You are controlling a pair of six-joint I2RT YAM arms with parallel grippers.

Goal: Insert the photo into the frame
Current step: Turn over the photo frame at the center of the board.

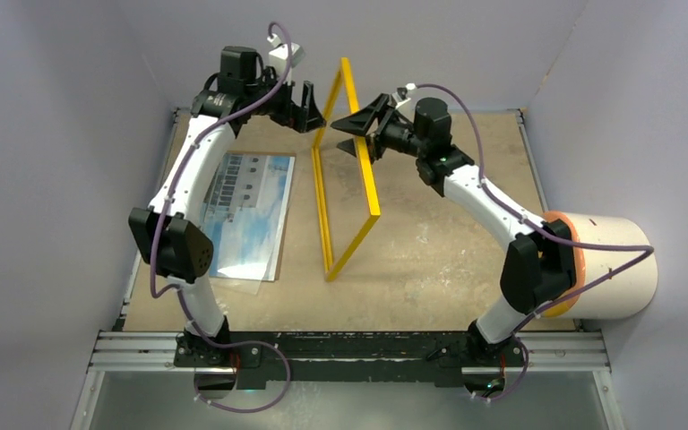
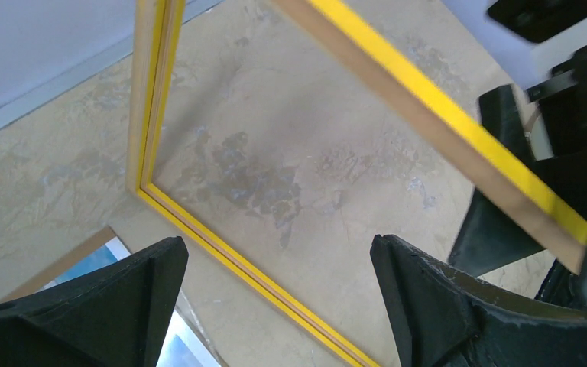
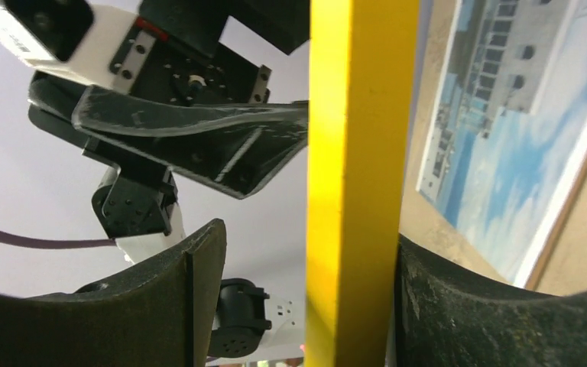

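Observation:
The yellow frame (image 1: 369,188) stands on edge in the middle of the table, tilted, one long side down. My right gripper (image 1: 348,137) is open around its upper bar. In the right wrist view the bar (image 3: 355,153) rests against one finger (image 3: 504,306), with a gap to the other. My left gripper (image 1: 312,115) is open and empty, raised just left of the frame's far top corner. It (image 2: 277,245) looks down through the frame (image 2: 428,93). The photo (image 1: 251,210) lies face up at the left, and also shows in the right wrist view (image 3: 504,130).
The photo lies on a brown backing board (image 1: 284,215); a clear sheet (image 1: 246,278) sticks out at its near end. A white roll with an orange rim (image 1: 609,264) lies at the table's right edge. Purple walls close in on three sides.

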